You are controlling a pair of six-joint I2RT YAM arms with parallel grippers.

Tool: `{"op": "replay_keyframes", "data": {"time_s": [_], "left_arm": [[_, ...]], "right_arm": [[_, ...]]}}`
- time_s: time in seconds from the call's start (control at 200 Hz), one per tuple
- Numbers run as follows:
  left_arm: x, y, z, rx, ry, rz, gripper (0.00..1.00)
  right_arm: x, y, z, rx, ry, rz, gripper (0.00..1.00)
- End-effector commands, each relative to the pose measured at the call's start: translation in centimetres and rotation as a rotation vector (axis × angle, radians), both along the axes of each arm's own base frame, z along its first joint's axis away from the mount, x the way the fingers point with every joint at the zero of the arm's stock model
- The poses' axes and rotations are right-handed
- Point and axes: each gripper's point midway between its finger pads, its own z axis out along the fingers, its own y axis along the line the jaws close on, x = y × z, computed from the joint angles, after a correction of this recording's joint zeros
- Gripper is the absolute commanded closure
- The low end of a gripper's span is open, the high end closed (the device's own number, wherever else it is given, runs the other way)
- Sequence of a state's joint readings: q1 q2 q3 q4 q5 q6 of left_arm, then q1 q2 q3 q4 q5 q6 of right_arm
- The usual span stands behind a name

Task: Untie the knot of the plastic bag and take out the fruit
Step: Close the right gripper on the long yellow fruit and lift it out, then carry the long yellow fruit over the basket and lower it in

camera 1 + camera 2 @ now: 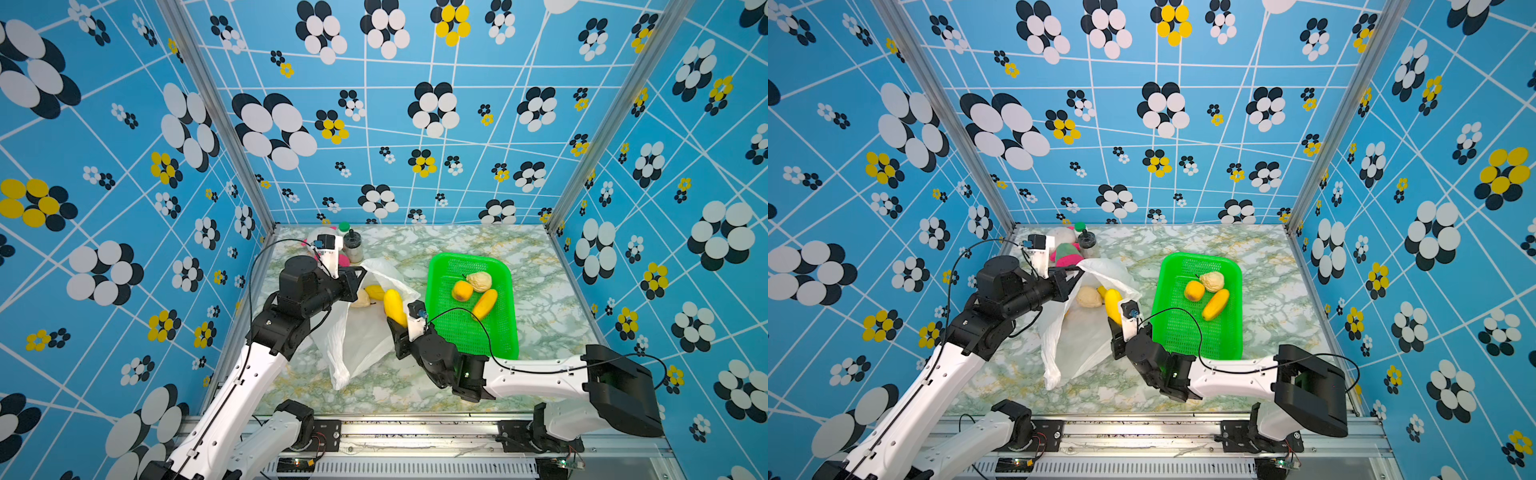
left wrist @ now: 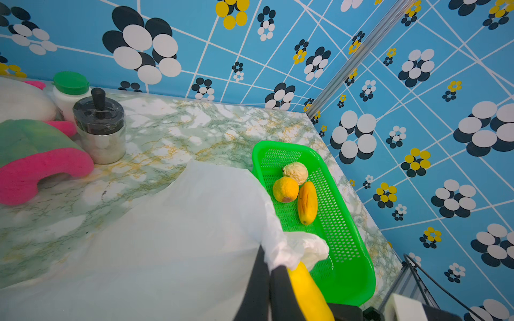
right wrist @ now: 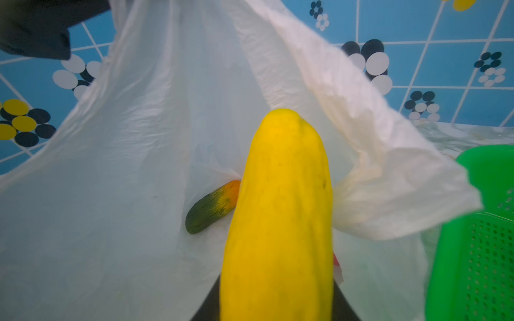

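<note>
1. The left arm reaches forward with its wrist about level. The left claw is pinched together on the raised rim of a thin, crinkly, translucent white plastic bag, holding the mouth up and open
2. The right arm bends low across the bench, a glossy green-veined marble-look surface. The right claw is clamped on the near end of a long, smooth yellow fruit that stands in the bag's mouth
3. The bag sags on the bench between the left arm and a bright green perforated plastic basket
4. Inside the bag lie a pale bumpy cream fruit and a green-to-orange piece
5. In the basket, a round orange fruit, a wrinkled cream fruit and an elongated yellow-orange fruit cluster together
</note>
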State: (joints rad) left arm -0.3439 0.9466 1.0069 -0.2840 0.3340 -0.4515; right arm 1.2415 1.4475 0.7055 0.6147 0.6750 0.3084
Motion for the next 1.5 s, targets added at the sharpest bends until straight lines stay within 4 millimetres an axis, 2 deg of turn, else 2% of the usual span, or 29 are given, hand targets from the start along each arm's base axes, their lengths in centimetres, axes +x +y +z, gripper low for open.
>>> {"op": "replay_keyframes", "data": {"time_s": [0.0, 0.205, 0.275, 0.32, 0.37, 0.55, 0.615, 0.68, 0.79, 0.885, 1.084, 1.219, 1.379, 1.494], "left_arm": [[0.0, -0.1, 0.6, -0.008, -0.026, -0.016, 1.00], [0.2, -0.1, 0.2, -0.004, -0.016, -0.013, 1.00], [0.2, -0.1, 0.0, -0.002, -0.012, -0.012, 1.00], [0.2, -0.1, 0.1, -0.002, -0.012, -0.011, 1.00], [0.3, -0.1, 0.2, -0.003, -0.014, -0.011, 1.00], [0.3, -0.1, 0.1, -0.001, -0.010, -0.012, 1.00], [0.2, -0.1, -0.1, -0.003, -0.007, -0.012, 1.00], [0.2, -0.1, 0.0, -0.004, -0.006, -0.012, 1.00], [0.2, -0.2, 0.3, -0.006, -0.011, -0.017, 1.00], [0.3, -0.2, 0.2, -0.003, -0.010, -0.013, 1.00], [0.5, -0.4, -0.1, -0.007, -0.001, -0.020, 1.00], [0.6, -0.4, -0.1, 0.000, 0.003, -0.018, 1.00], [0.4, -0.1, -0.3, 0.001, -0.004, -0.003, 1.00], [0.4, -0.1, -0.1, -0.001, -0.006, -0.007, 1.00]], "right_arm": [[1.1, -3.4, 1.5, -0.010, -0.060, -0.120, 0.85], [0.0, -5.4, 4.1, 0.030, -0.086, -0.082, 0.85], [-1.0, -5.3, 4.8, 0.046, -0.108, -0.009, 0.86], [-2.3, -4.7, 5.2, 0.061, -0.126, 0.095, 0.85], [-3.1, -4.9, 5.9, 0.086, -0.158, 0.139, 0.84], [-3.0, -8.5, 7.5, 0.074, -0.186, 0.065, 0.83], [-2.5, -10.2, 7.8, 0.057, -0.189, -0.006, 0.82], [-1.1, -12.8, 7.8, 0.037, -0.173, -0.134, 0.79], [1.5, -16.7, 6.2, 0.007, -0.072, -0.299, 0.79], [3.8, -19.8, 3.7, -0.011, 0.039, -0.434, 0.80], [7.5, -22.8, -1.7, -0.075, 0.267, -0.593, 0.84], [9.2, -22.0, -4.5, -0.057, 0.380, -0.579, 0.83], [10.4, -19.5, -7.3, -0.107, 0.462, -0.504, 0.84], [11.0, -17.9, -8.3, -0.127, 0.504, -0.454, 0.85]]}}
